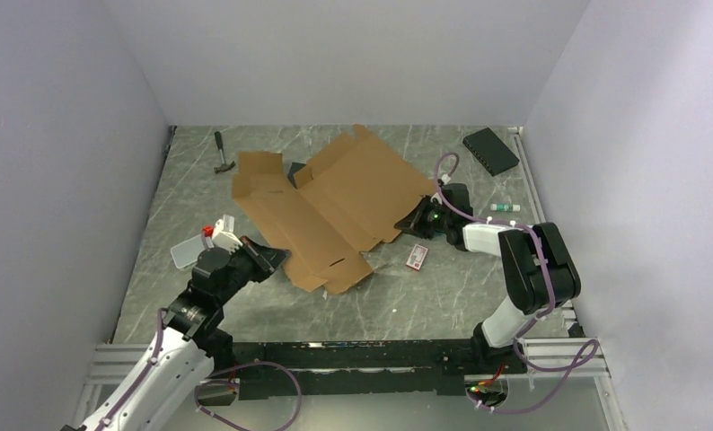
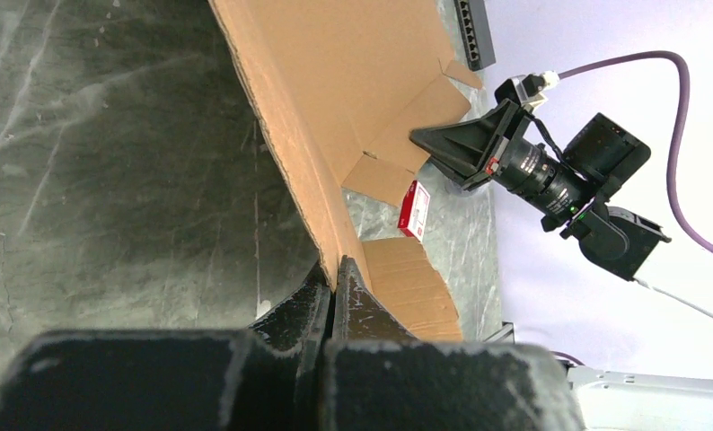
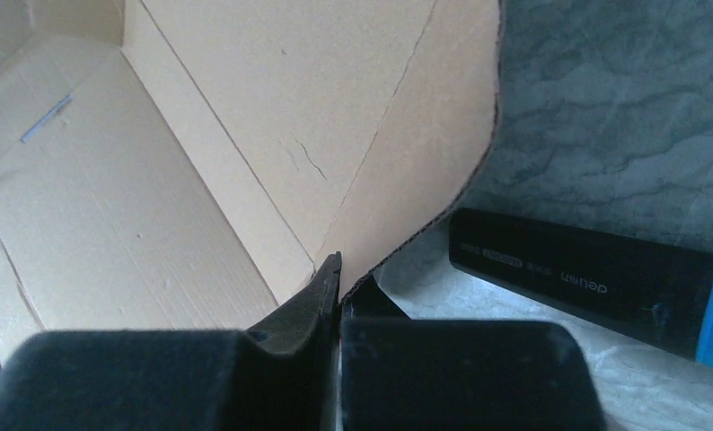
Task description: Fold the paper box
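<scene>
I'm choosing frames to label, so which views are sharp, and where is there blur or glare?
Top external: sharp and evenly lit, only soft shadows under the paper box. Left wrist: the left gripper is a near, out-of-focus blur, the cardboard beyond it crisp, the wall at right bright and featureless. Right wrist: softest overall, the right gripper blurred and the cardboard washed pale.

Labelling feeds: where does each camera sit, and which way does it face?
Top external: high behind the bases, looking down at the table; left arm, right arm show.
Left wrist: on that wrist, faces along the left tool, shut on the paper box.
Right wrist: on that wrist, faces along the right tool, shut on its flap.
Shared: both wrists see the paper box.
</scene>
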`<state>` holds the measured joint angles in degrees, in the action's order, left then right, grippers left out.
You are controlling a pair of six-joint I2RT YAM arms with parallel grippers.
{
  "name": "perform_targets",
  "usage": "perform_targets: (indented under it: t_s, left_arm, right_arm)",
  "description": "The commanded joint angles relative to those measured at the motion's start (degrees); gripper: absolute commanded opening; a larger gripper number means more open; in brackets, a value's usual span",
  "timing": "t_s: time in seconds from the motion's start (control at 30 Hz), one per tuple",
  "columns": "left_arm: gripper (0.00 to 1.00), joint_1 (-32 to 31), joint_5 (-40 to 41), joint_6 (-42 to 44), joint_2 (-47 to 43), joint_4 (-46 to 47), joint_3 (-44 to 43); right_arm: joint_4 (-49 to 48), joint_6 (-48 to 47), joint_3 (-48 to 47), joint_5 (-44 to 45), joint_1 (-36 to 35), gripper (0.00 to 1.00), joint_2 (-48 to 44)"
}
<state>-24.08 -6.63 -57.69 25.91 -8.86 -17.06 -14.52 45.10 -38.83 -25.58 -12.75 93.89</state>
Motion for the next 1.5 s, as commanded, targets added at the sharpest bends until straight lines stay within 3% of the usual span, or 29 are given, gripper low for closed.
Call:
perform_targets:
  t_s: [0.0,0.13,0.3,0.47,0.53,0.67,0.87,1.03,1.17,1.23,1.47]
  left_arm:
    - [0.0,-0.36,-3.43,3.22,-1.67,-1.34,-3.22]
    - [0.02,-0.36,-4.59,2.93,-2.21,-1.23,-2.93]
    - [0.16,-0.36,-7.78,0.84,0.72,4.46,-0.73]
    - [0.38,-0.36,-11.09,1.39,6.9,7.55,-1.28]
    - [0.52,-0.36,-11.1,2.94,8.35,3.33,-3.41]
    - [0.75,-0.31,-8.18,8.28,8.36,-6.69,-8.77]
    - [0.94,-0.28,-1.07,18.96,7.21,-17.27,-16.88]
    - [0.96,-0.27,1.37,24.23,12.67,-11.26,-19.92]
    - [0.99,0.22,6.27,33.32,20.99,-13.2,-28.45]
    - [1.0,3.07,5.03,37.38,25.46,-13.54,-31.55]
    - [0.98,25.49,-27.07,37.44,43.04,-10.36,-38.27]
  right_arm:
    - [-3.4,-1.1,-3.05,-4.28,1.66,0.0,-3.74]
    - [-4.37,-3.51,-4.19,-6.27,4.41,0.0,-8.84]
    - [-0.33,-13.93,-7.41,-8.74,7.89,0.0,-15.6]
    - [1.64,-25.53,-7.17,-21.44,13.89,0.0,-19.76]
    - [0.67,-28.78,-5.85,-27.68,16.15,0.0,-21.58]
    - [2.71,-35.14,-4.4,-31.23,17.67,0.0,-24.97]
    - [6.08,-41.51,-5.15,-35.11,20.14,0.0,-24.79]
    - [6.35,-44.0,-4.8,-38.63,22.35,0.0,-26.08]
    - [5.53,-44.02,-4.19,-40.66,24.38,0.0,-26.68]
    - [5.57,-44.29,-4.06,-41.5,24.97,0.0,-26.74]
    - [5.91,-44.58,-4.09,-42.44,25.48,0.0,-26.54]
